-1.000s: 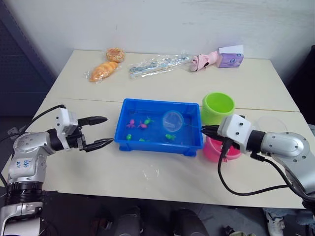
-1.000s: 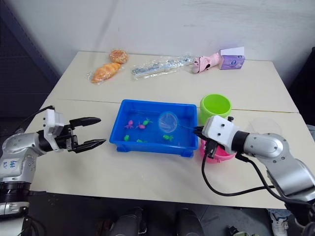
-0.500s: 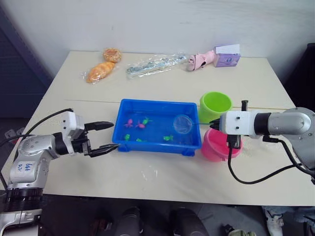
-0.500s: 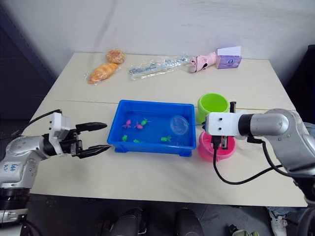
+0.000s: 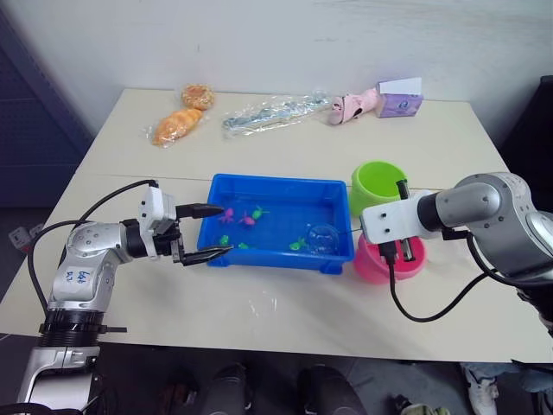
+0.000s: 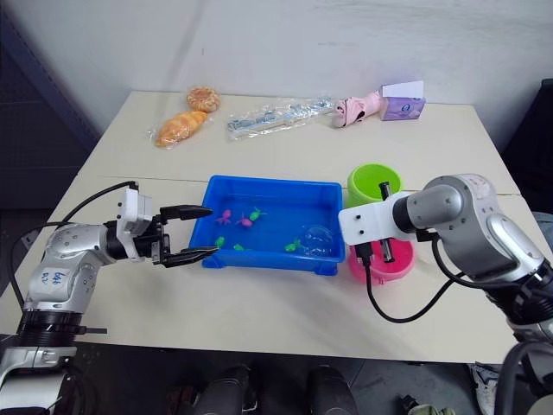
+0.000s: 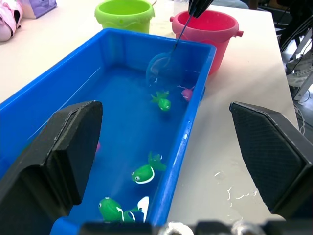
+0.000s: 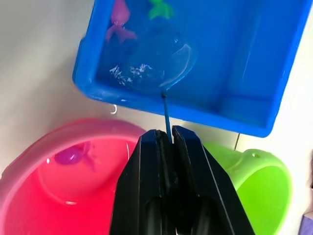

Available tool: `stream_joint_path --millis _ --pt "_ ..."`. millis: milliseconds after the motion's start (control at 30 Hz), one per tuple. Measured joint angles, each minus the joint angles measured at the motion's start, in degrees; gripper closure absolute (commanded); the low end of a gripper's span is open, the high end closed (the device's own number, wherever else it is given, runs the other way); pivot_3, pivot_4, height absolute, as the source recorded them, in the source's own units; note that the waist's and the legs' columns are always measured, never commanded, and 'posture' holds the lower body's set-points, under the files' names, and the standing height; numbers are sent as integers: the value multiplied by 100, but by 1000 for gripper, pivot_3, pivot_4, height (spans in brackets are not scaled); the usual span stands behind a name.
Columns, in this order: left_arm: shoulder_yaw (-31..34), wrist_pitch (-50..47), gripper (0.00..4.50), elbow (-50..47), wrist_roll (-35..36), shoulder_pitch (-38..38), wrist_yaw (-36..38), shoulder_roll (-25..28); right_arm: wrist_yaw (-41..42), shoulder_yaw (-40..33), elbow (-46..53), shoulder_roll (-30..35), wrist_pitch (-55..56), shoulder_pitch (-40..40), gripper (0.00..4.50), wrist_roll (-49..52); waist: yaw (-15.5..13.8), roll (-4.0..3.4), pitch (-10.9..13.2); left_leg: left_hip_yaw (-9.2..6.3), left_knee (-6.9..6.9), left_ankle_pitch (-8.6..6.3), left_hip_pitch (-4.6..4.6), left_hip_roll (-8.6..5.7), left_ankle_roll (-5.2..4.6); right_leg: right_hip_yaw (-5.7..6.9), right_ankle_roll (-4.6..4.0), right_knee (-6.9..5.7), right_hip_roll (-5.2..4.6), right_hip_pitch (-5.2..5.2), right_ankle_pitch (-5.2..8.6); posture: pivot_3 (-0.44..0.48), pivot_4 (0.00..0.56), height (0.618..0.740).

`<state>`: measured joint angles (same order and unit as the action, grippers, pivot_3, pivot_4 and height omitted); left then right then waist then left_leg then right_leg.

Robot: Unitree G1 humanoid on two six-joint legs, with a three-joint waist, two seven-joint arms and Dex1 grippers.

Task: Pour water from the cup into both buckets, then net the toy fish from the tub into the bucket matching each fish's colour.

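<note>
While the table [image 5: 259, 303] spans most of the head frame, the blue tub [image 5: 276, 192] sits at its centre, holding water and several small fish. Just right of the tub stand the green bucket [image 5: 378, 186] above and the pink bucket [image 5: 373, 264] below it, the two close together. The left gripper [image 5: 210, 231], at centre-left of the frame, hovers at the tub's left wall with its jaws spread wide and empty, one finger above the rim, one beside the near corner. The right gripper [image 8: 166, 139], over the pink bucket, is pinched tight on the thin handle of the net [image 8: 159, 63], whose hoop dips into the tub's lower right corner. A pink fish [image 8: 119, 19] and a green fish [image 8: 159, 7] lie just beside the hoop. Another pink fish [image 8: 73, 154] rests in the pink bucket's water. Packaged items line the table's top edge.
</note>
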<state>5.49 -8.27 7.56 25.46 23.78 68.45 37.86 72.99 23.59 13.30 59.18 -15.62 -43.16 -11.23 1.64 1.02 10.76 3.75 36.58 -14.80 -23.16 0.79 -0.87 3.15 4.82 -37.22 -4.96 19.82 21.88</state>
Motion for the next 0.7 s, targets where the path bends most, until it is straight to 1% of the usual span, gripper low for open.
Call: stream_joint_path --millis 167,333,500,700 --pt "-14 187 27 149 -21 -1 95 -36 436 69 8 -99 -287 -112 4500 -15 -4 0 0 -1 5 -1 0 0 -1 0 0 -4 0 -1 0 0 150 740" --pt "-19 295 27 254 -58 -31 126 -80 840 21 84 -101 -865 -116 4500 290 -16 0 0 -5 33 -14 -2 0 -9 3 0 -12 -4 -7 0 0 150 740" --pt "-25 332 27 256 -80 -33 125 -104 899 -155 75 -189 -1313 -118 4500 551 -5 0 0 -5 42 -23 -2 0 -12 3 0 -14 -5 -9 0 0 150 740" --pt "-25 381 27 345 -90 -50 125 -109 773 -386 -83 -397 -1595 -124 4500 829 7 0 0 -3 43 -23 -2 0 -11 2 0 -19 -5 -6 0 0 150 740"
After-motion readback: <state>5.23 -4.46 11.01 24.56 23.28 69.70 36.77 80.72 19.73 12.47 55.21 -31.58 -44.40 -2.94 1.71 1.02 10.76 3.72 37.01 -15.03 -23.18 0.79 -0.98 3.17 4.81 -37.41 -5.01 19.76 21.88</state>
